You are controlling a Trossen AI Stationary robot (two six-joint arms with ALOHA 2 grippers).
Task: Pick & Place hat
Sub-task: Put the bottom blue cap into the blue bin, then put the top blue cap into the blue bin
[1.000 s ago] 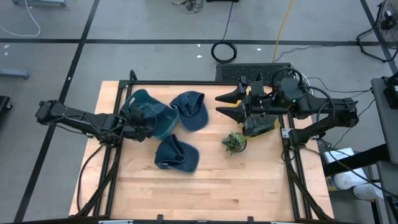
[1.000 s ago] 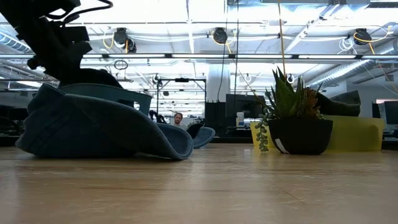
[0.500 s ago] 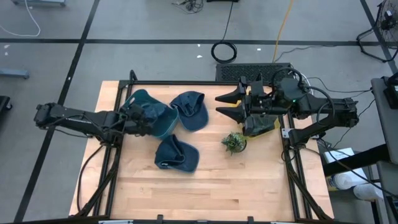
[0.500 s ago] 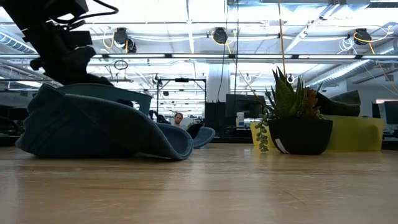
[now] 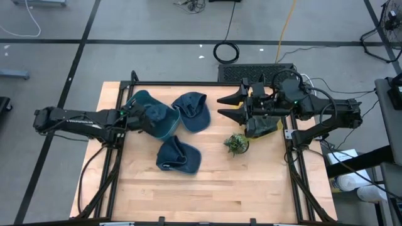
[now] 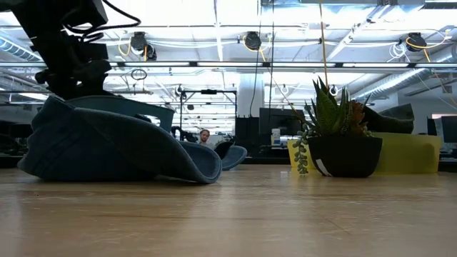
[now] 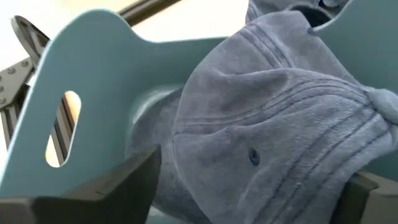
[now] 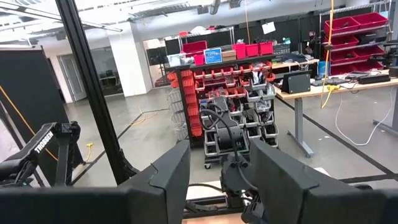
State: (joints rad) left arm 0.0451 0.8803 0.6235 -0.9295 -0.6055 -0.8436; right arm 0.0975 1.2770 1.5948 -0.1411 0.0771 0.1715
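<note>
The left tool (image 5: pixel 133 117) is standing released around the soft, light blue hat (image 5: pixel 151 116) lying at the table's (image 5: pixel 251 188) far-left corner, best pinched at its stiffer brim, while the right tool (image 5: pixel 233 105) is waiting half-open.

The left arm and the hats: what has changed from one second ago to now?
The left gripper has opened and let go of the hat at the table's far left, and the arm has drawn back a little to the left. That hat stays where it was set. The other two hats, the small plant and the right gripper have not moved.
</note>
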